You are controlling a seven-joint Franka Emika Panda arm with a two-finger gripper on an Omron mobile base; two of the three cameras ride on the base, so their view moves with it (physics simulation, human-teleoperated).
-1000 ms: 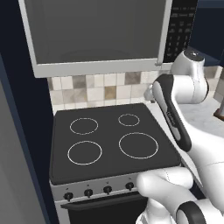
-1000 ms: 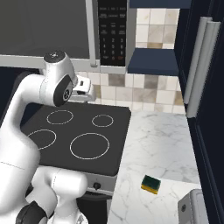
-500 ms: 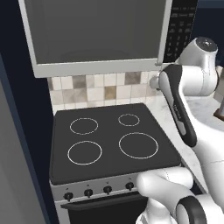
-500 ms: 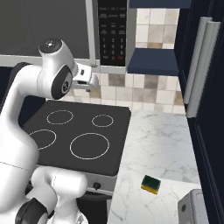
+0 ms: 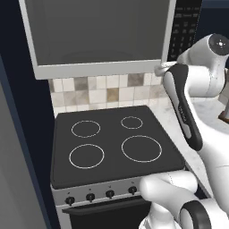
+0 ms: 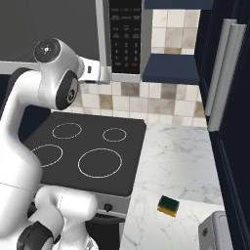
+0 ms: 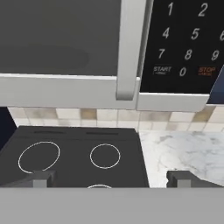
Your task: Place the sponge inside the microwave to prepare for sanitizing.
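A: Sponge (image 6: 168, 205) position?
B: On the marble counter (image 6: 180, 161), near its front edge, right of the stove (image 6: 83, 151). Green layer up, yellow below. Nothing touching it, well apart from the arm.
A: Gripper?
B: Gripper (image 7: 111, 178) has both fingertips (image 7: 38, 178) spread wide, nothing between them. It's up high, pointing at the microwave (image 5: 103, 36), near the door handle (image 7: 130, 48).
A: Microwave door?
B: Shut. Dark window on the left, vertical grey handle, black keypad (image 7: 186, 43) on the right with START and STOP legible in the hand view.
A: Below it?
B: Black stove top with four white rings, knobs (image 5: 100, 195) along the front. Tiled backsplash (image 6: 161, 102) behind. Navy cabinet (image 6: 171, 68) right of the microwave.
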